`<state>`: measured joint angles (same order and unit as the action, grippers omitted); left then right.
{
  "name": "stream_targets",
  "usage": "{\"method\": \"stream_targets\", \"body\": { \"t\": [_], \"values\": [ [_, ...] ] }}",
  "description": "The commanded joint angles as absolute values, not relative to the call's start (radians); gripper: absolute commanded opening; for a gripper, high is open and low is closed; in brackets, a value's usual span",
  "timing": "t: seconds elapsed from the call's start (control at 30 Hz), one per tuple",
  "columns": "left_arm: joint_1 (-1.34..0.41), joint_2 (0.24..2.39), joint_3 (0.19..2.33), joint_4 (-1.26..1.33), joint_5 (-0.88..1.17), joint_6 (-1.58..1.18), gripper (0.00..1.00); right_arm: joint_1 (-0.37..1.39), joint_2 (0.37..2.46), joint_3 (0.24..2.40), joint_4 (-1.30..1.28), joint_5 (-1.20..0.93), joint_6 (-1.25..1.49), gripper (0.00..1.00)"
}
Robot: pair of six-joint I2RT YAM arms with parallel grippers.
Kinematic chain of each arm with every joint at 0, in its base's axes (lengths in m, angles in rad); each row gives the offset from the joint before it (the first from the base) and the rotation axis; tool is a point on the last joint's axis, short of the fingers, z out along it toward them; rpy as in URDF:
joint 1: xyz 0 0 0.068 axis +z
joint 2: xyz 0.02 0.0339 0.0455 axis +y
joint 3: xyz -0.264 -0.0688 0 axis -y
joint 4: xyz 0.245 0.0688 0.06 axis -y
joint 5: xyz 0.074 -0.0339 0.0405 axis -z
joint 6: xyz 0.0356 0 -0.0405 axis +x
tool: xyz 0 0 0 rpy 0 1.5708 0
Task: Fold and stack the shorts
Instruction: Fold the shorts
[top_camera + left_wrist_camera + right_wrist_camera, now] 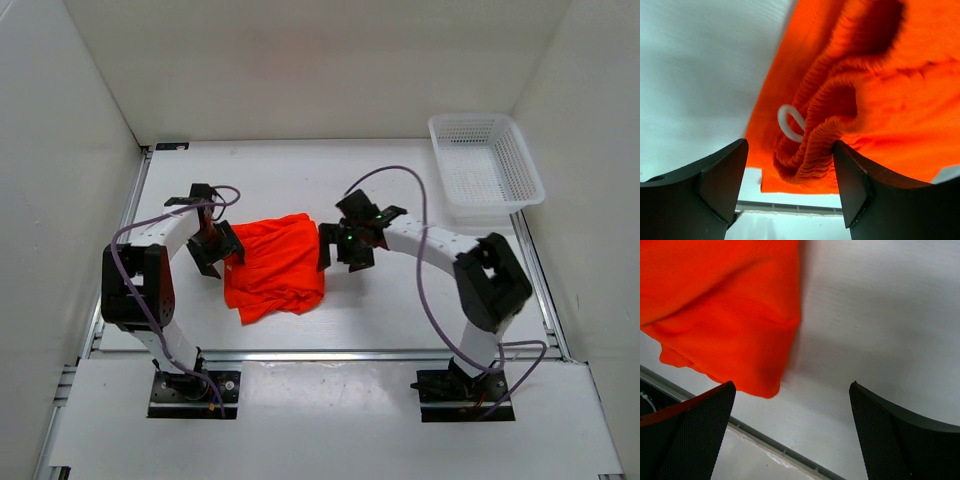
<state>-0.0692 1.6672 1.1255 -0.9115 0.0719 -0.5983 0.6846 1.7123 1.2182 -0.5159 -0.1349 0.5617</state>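
Observation:
Orange shorts (274, 264) lie crumpled on the white table between the two arms. My left gripper (218, 252) is at their left edge, open, with the gathered elastic waistband (815, 145) and a white drawstring loop (789, 123) bulging between its fingers. My right gripper (340, 248) is open and empty just right of the shorts. In the right wrist view the shorts' edge (730, 315) lies ahead and to the left, apart from the fingers.
A white mesh basket (484, 165) stands at the back right of the table. White walls enclose the table on three sides. A metal rail (330, 354) runs along the table's near edge.

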Motion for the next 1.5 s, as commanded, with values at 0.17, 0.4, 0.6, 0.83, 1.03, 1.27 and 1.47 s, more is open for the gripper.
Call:
{"method": "stream_targets", "body": {
  "t": [0.17, 0.4, 0.6, 0.83, 1.03, 1.27, 1.47],
  "values": [
    [-0.017, 1.735, 1.094, -0.833, 0.100, -0.551, 0.76, 0.768, 1.949, 1.301, -0.350, -0.333, 0.546, 0.89],
    [0.002, 1.778, 1.132, -0.833, 0.118, -0.517, 0.75, 0.769, 1.951, 1.283, -0.305, -0.296, 0.610, 0.05],
    [-0.075, 1.844, 1.215, -0.833, 0.173, -0.479, 0.74, 0.680, 1.813, 1.114, -0.305, -0.115, 0.715, 0.00],
    [-0.285, 1.931, 1.327, -0.833, 0.207, -0.518, 0.71, 0.635, 1.569, 0.937, -0.380, 0.083, 0.750, 0.00],
    [-0.367, 1.988, 1.419, -0.851, 0.216, -0.537, 0.71, 0.635, 1.480, 0.900, -0.419, 0.140, 0.762, 0.30],
    [-0.367, 1.864, 1.594, -1.035, 0.092, -0.405, 0.90, 0.635, 1.318, 1.017, -0.610, 0.352, 0.715, 1.00],
    [-0.367, 1.636, 1.821, -1.141, 0.008, -0.374, 0.98, 0.603, 1.092, 1.117, -0.748, 0.642, 0.661, 1.00]
  ]
}}
